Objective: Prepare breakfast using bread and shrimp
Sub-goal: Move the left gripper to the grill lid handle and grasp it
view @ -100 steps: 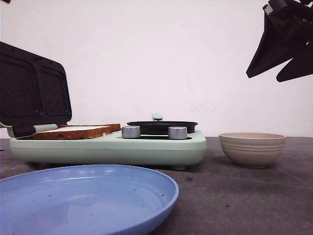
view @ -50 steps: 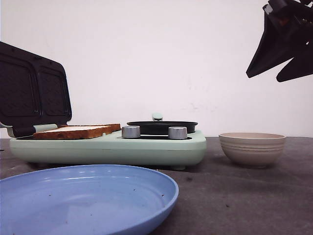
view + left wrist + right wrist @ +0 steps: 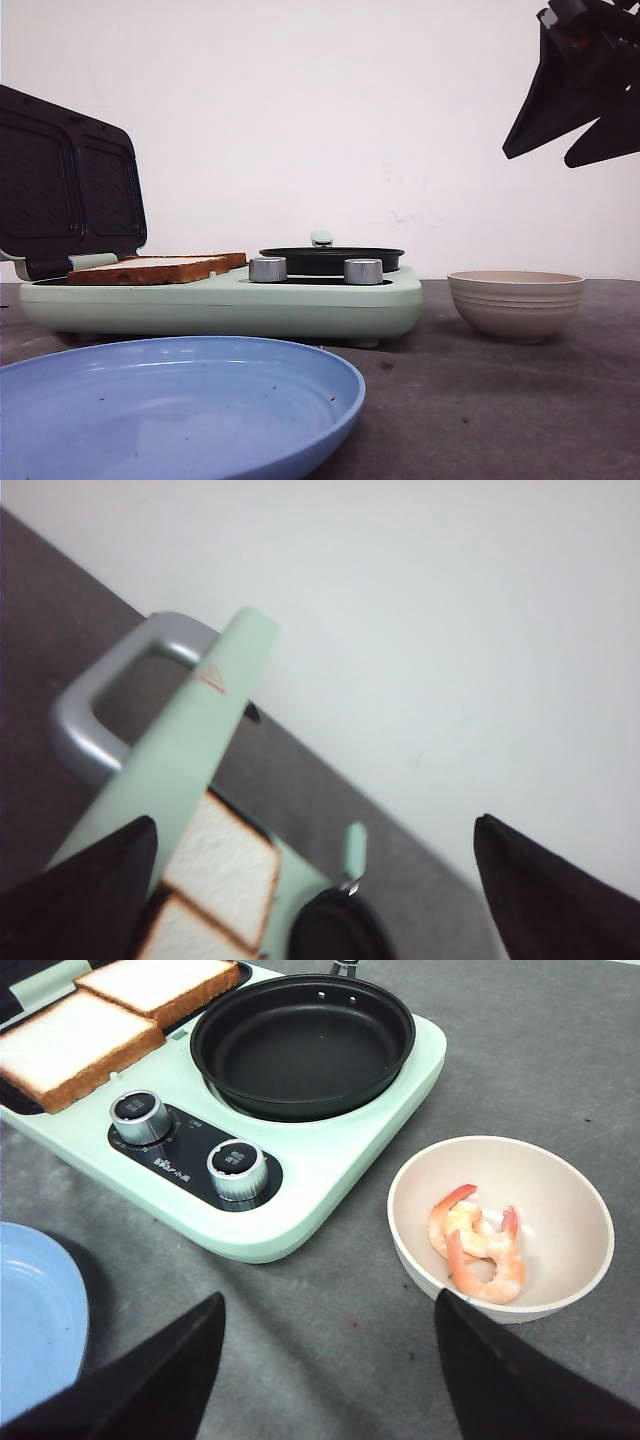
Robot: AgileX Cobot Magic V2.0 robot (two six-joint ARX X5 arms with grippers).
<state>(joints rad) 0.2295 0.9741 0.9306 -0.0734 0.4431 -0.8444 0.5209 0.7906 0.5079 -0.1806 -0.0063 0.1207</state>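
Two slices of bread (image 3: 150, 268) lie side by side on the left plate of a mint-green breakfast maker (image 3: 300, 305). They show from above in the right wrist view (image 3: 70, 1045) and in the left wrist view (image 3: 225, 855). Pink shrimp (image 3: 475, 1245) lie in a beige bowl (image 3: 560, 1190) to the right of the maker, though the front view (image 3: 515, 305) shows only the bowl. My right gripper (image 3: 537, 158) is open and empty, high above the bowl; its jaws stand wide apart (image 3: 330, 1298). My left gripper (image 3: 315, 825) is open and empty, high above the maker's raised lid (image 3: 170, 770).
The maker's dark-lined lid (image 3: 70, 190) stands open at the left, with a grey handle (image 3: 90, 700). An empty black pan (image 3: 300, 1045) sits on the maker's right side behind two silver knobs (image 3: 237, 1165). A blue plate (image 3: 170, 410) lies at the table's front left.
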